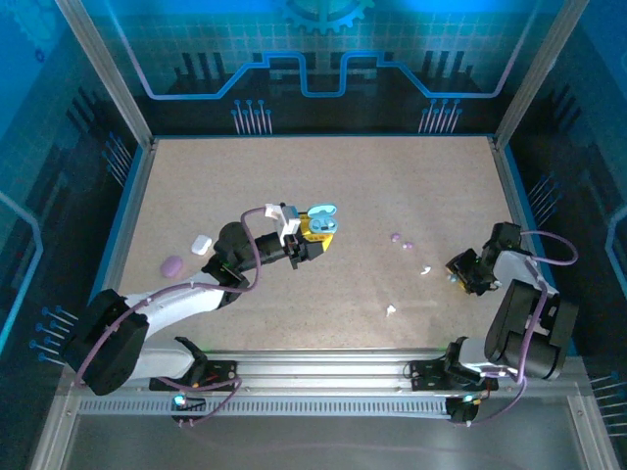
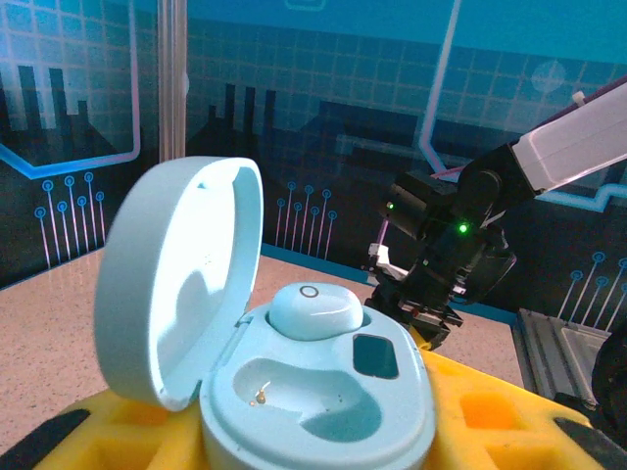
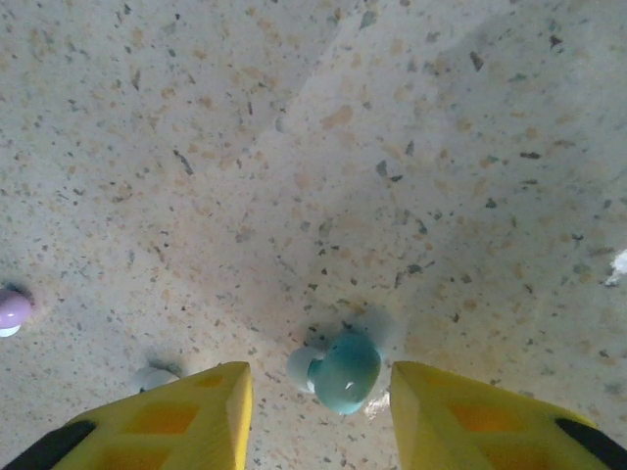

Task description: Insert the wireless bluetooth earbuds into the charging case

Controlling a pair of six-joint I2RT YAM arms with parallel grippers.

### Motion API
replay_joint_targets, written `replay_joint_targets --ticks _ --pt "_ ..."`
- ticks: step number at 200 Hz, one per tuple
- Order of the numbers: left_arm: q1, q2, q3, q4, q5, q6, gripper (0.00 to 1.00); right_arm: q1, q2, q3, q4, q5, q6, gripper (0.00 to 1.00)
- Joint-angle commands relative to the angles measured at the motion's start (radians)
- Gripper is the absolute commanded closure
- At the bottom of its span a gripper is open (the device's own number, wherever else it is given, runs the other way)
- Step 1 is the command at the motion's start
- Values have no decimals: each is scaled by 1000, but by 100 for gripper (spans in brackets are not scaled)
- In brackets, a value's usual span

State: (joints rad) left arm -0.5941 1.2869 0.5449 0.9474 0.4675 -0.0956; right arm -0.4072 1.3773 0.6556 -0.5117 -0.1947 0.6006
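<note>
My left gripper [image 1: 312, 233] is shut on the pale blue charging case [image 2: 323, 392], which it holds above the table's middle with the lid [image 2: 176, 274] swung open. One pale blue earbud [image 2: 313, 308] sits in the case's far well, and the near well [image 2: 304, 397] is bare. At the right side of the table my right gripper [image 1: 460, 269] points down at the surface, open. Another pale blue earbud [image 3: 343, 372] lies on the table between its yellow fingers [image 3: 196, 416], with a gap on each side.
A white case [image 1: 202, 244] and a purple case [image 1: 173, 265] lie at the left. Two purple buds [image 1: 402, 241] and two white buds [image 1: 426, 269] [image 1: 391, 310] are scattered right of centre. A purple bud [image 3: 12, 309] and a white bud [image 3: 155, 376] lie close to my right fingers.
</note>
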Motion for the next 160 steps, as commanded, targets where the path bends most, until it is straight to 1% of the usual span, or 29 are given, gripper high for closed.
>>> replay_joint_targets --ticks 1,19,74,117,160 --pt "-6 -23 -8 14 -11 14 64 -16 24 22 1 -14 -18 57" --pt "-6 -23 -8 11 -12 13 64 -16 33 20 10 -25 -21 58" --pt "-7 -20 -7 11 -11 11 64 -9 83 30 41 -117 -56 68" --pt "-6 -19 -3 10 -12 11 64 30 102 57 41 -123 -86 67" --pt "-6 -14 3 9 -8 10 64 68 138 101 15 -96 -117 64"
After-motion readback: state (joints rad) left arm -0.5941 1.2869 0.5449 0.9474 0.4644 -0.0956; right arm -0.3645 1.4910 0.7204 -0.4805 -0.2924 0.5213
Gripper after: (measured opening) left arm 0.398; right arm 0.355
